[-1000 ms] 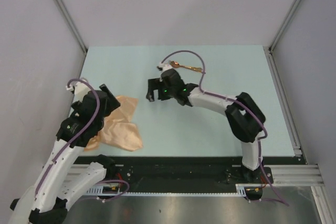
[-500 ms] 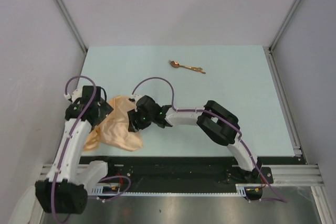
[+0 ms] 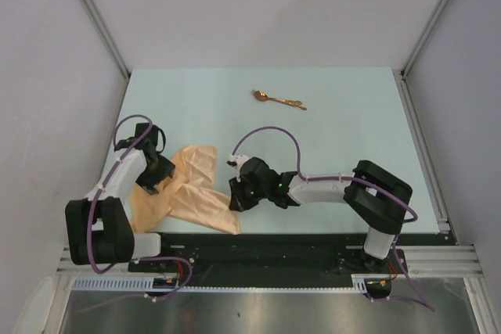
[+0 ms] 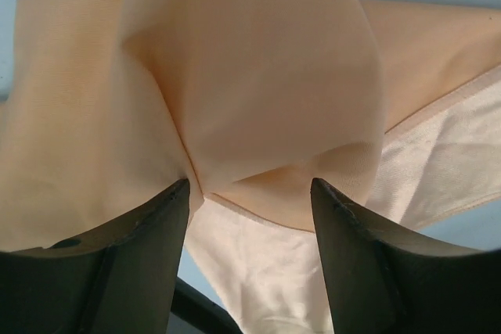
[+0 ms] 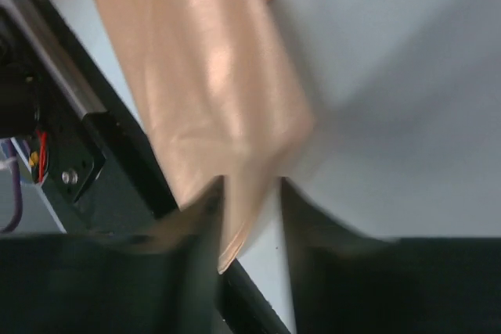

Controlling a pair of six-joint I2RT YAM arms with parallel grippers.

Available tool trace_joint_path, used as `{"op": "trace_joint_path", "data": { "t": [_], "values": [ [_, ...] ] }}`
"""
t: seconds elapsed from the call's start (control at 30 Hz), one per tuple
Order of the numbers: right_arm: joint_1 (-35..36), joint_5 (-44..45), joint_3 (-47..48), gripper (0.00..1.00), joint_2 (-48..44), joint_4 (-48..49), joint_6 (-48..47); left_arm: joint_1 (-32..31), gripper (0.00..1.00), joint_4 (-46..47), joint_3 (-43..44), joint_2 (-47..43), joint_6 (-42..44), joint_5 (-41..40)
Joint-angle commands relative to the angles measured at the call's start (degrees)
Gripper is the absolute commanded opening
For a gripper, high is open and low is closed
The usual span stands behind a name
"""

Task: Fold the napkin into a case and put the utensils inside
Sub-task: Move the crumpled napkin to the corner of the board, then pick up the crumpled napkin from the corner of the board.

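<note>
Together left end effector (image 4: 249, 187), right end effector (image 5: 250, 187) are at one napkin (image 3: 196, 167).

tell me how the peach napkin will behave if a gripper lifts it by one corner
Likely floppy: the napkin lies in soft rounded folds and bulges, holding no flat shape. Its edge looks thin, so probably light; it should drape from a grip. It may slide easily over the smooth table.

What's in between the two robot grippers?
The napkin stretches between the left gripper and the right gripper, seen in the top view.
</note>
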Motion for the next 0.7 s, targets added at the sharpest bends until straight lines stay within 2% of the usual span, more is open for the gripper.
{"op": "trace_joint_path", "data": {
  "t": [0.0, 0.03, 0.07, 0.17, 0.2, 0.23, 0.4, 0.53, 0.67],
  "values": [
    [-1.3, -0.2, -0.9, 0.67, -2.8, 5.9, -1.7, -0.3, 0.68, 4.5, 1.7, 2.1, 0.2, 1.8],
    [-2.2, 0.4, 0.4, 0.79, -1.8, 5.3, -1.7, -0.7, 0.68, 5.3, 0.9, 2.2, 0.4, 1.8],
    [-3.4, 0.7, 2.9, 0.85, -0.5, 4.5, -1.6, -1.2, 0.68, 6.1, 0.4, 2.5, 0.4, 1.9],
    [-7.7, 3.2, 15.7, 0.89, 7.8, -3.1, -1.8, -2.9, 0.71, 8.2, -1.0, 2.6, 1.2, 2.2],
    [-8.1, 5.2, 23.6, 0.89, 9.9, -9.7, -2.4, -4.5, 0.74, 8.3, -1.2, 2.4, 1.3, 1.0],
    [-8.3, 10.3, 26.9, 0.89, 14.2, -12.5, -3.8, -5.3, 0.75, 8.3, -1.3, 2.4, 1.3, 0.1],
    [-8.1, 19.3, 42.6, 0.88, 24.4, -22.9, -7.3, -9.7, 0.78, 6.1, -2.2, 0.3, -2.1, -6.6],
    [-7.7, 21.9, 48.2, 0.85, 28.6, -22.8, -9.1, -11.3, 0.75, 8.1, -5.8, -1.1, -4.7, -5.8],
    [-5.4, 26.4, 55.6, 0.81, 34.2, -24.8, -11.8, -12.6, 0.79, 8.8, -6.9, -0.4, -5.8, -4.8]
  ]
}}
